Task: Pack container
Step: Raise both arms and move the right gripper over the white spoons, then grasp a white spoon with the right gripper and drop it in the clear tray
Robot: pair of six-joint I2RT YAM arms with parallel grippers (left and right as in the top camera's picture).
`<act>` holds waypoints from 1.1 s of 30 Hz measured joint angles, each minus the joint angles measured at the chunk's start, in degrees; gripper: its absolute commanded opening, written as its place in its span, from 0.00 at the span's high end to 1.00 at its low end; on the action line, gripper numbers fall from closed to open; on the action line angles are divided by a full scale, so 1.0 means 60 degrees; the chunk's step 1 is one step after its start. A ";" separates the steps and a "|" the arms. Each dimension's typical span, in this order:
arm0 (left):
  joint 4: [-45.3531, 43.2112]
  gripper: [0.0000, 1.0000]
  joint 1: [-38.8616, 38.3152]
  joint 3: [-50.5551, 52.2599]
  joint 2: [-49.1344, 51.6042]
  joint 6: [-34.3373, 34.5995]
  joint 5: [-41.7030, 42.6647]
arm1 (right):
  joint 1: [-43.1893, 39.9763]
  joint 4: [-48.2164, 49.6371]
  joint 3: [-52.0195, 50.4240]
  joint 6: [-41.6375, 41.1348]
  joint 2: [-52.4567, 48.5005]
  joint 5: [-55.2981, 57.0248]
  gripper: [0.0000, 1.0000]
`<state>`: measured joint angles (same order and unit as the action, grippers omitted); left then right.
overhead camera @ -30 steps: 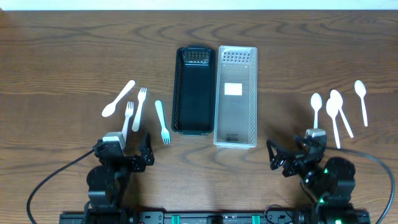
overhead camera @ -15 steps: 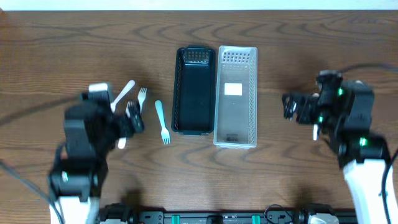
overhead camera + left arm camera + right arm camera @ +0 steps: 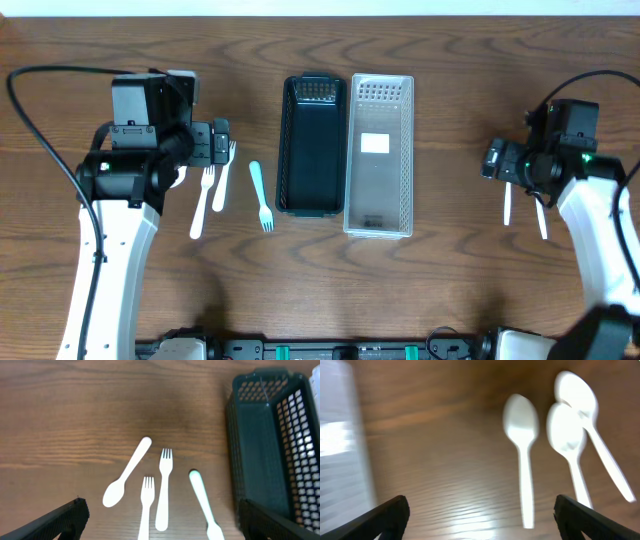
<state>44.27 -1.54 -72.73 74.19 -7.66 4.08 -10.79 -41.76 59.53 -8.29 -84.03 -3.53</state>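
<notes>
A black mesh basket (image 3: pixel 312 145) and a clear mesh basket (image 3: pixel 380 160) lie side by side at mid table, both empty. Two white forks (image 3: pixel 210 185) and a pale teal fork (image 3: pixel 260 195) lie left of the black basket. My left gripper (image 3: pixel 218 143) is open above them. The left wrist view shows a white spoon (image 3: pixel 127 479), the two white forks (image 3: pixel 162 487), the teal fork (image 3: pixel 201 500) and the black basket (image 3: pixel 260 445) between the open fingers (image 3: pixel 160 507). My right gripper (image 3: pixel 493 160) is open over white spoons (image 3: pixel 521 425), which are mostly hidden from overhead.
The right wrist view shows three white spoons close together, two overlapping (image 3: pixel 570 420), and the clear basket's edge (image 3: pixel 340 445) at the left. Cables run from both arms along the table's outer sides. Bare wood lies in front of the baskets.
Both arms rose from the front edge and reached forward. The left gripper now hangs over the forks, the right over the spoons. Nothing on the table has moved.
</notes>
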 measured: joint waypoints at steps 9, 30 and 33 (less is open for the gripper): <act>0.0481 0.02 0.0051 -0.0004 0.0007 -0.0707 -0.0597 | -0.0463 0.0226 0.0000 0.0004 -0.2000 0.0634 0.19; 0.1126 0.02 0.1333 -0.0004 0.0007 -0.0739 -0.1191 | -0.0539 0.1126 0.0015 -0.0200 -0.3432 0.1071 0.81; 0.1126 0.02 0.1341 -0.0004 0.0007 -0.0739 -0.1191 | -0.0539 0.1115 0.0015 -0.0222 -0.3432 0.1100 0.99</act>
<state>51.03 6.50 -72.75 74.24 -12.10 -3.07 -14.02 -35.07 59.61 -9.63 -104.62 3.07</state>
